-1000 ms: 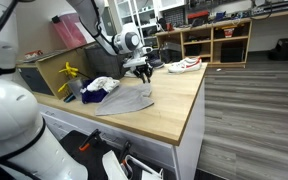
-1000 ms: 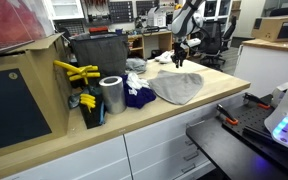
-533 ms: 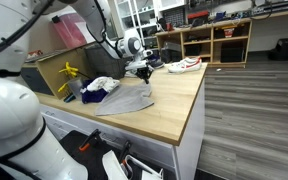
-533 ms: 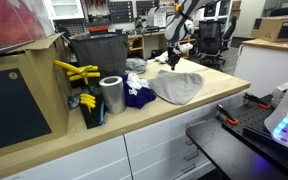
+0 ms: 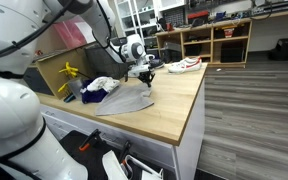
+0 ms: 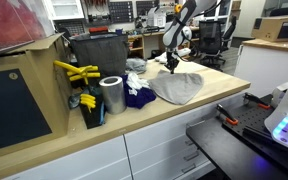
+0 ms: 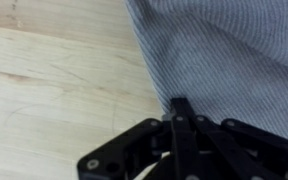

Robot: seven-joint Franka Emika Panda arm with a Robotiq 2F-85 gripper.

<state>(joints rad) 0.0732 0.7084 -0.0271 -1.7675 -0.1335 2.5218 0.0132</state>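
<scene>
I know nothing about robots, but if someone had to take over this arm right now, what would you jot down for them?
Gripper: shut, jaws pinched on an edge of the grey cloth.
Things: the cloth lies spread on the wooden counter. A heap of white and blue clothes sits beside it.
Done: the cloth's edge looks grasped.
Left: the cloth is not yet lifted and lies flat on the counter.
</scene>
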